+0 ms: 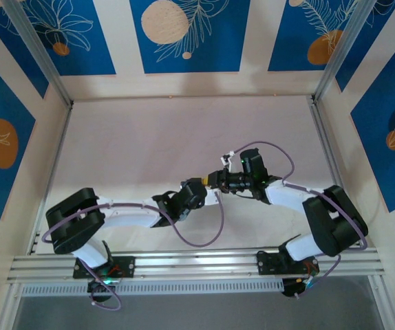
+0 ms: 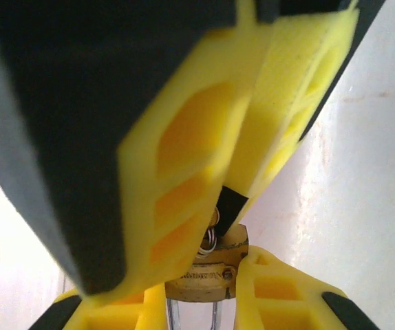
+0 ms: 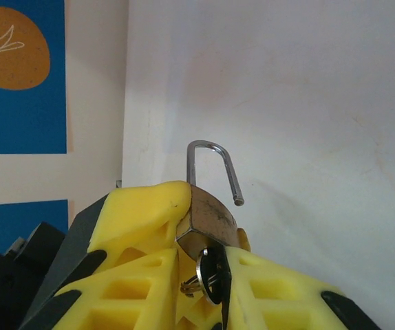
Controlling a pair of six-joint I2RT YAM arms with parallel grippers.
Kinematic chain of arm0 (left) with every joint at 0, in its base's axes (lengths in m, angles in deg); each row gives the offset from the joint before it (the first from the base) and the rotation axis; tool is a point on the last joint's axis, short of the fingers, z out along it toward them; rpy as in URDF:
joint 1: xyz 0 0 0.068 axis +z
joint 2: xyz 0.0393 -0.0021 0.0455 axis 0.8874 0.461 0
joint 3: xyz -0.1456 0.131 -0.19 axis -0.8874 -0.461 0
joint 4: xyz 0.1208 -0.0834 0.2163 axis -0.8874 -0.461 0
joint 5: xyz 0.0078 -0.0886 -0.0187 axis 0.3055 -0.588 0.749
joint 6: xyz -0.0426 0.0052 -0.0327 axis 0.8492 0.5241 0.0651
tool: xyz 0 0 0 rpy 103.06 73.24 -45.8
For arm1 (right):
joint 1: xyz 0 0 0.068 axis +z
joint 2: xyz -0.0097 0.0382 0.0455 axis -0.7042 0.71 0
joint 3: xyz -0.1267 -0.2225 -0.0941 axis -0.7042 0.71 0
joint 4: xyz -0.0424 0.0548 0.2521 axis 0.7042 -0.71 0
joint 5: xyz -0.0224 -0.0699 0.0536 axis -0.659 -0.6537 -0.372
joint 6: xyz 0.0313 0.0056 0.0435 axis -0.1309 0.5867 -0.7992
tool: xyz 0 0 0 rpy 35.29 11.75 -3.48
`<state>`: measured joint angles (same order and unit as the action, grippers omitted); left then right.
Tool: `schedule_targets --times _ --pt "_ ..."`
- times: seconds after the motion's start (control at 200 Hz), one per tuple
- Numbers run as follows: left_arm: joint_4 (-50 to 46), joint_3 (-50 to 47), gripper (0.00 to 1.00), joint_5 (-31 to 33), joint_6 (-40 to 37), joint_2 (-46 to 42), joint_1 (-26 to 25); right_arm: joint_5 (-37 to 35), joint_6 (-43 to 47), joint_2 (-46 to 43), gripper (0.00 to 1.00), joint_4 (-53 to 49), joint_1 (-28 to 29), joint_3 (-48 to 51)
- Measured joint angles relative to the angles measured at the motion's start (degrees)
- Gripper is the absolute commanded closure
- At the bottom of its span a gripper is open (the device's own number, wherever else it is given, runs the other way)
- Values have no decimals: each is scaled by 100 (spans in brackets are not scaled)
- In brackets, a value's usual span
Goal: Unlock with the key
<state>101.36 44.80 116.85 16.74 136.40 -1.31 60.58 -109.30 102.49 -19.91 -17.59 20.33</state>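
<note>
Right wrist view: the right pincer point(image 3: 210, 260) has its two yellow fingers point(image 3: 287, 295) on either side of the key point(image 3: 216, 276), whose dark head stands edge-on in the gap between their tips. The blade of the key goes into the underside of the padlock point(image 3: 208, 218), a small brass body just beyond those tips. I cannot tell whether the pads press the head or only flank it.

The shackle point(image 3: 211, 155) rises from the brass body, away from the pincer. One leg is seated in the body. The other ends free, out of its hole and clear of the body, so the lock stands open. Another yellow finger with a dark back point(image 3: 149, 206) lies against the brass on the right pincer's left side. The pale table point(image 3: 307, 103) is behind it all.

In the left wrist view, the left pincer point(image 2: 204, 282) is clamped on the padlock, with the brass body squeezed between its two fingertips. The shackle legs run back from the body towards this pincer's palm. Just beyond the padlock, the right pincer's big yellow fingers come in from the opposite side. A dark strip of the key shows between them, and a thin wire ring point(image 2: 210, 240) hangs beside it.

In the top external view, the two pincers meet tip to tip over the middle of the table.
</note>
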Motion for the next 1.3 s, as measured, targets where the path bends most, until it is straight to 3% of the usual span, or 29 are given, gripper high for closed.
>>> schedule_targets --times 0.75,1.301 --pt "-643 334 96 -1497 949 4 385 179 680 -232 63 -743 -208 -63" --pt "-999 448 97 -1987 1152 4 483 269 1049 -234 60 -962 -251 -63"
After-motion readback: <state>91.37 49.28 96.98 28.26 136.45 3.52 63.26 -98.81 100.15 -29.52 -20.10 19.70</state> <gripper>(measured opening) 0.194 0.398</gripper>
